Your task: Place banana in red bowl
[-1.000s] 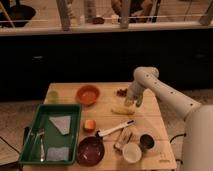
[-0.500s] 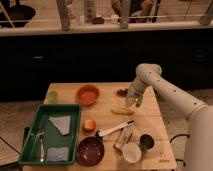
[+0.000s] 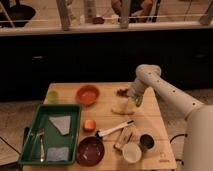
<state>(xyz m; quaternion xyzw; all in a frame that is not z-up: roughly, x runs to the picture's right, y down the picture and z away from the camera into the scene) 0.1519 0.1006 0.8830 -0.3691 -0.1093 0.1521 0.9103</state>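
The banana (image 3: 121, 109) is small and pale yellow. It lies on the wooden table (image 3: 107, 117), right of the middle. My gripper (image 3: 134, 102) hangs on the white arm just above and beside the banana's right end. A dark red bowl (image 3: 90, 150) stands at the front of the table, well below and left of the banana. An orange-red bowl (image 3: 87, 94) stands at the back, left of the banana. Both bowls look empty.
A green tray (image 3: 30, 135) with grey cloths and utensils fills the left side. An orange cube (image 3: 89, 124), a black-and-white brush (image 3: 115, 129), a white cup (image 3: 131, 152) and a dark cup (image 3: 146, 142) lie between banana and front edge. A small dark item (image 3: 121, 91) sits behind the banana.
My gripper has moved up a little above the banana's right end. The banana and the bowls have not moved.
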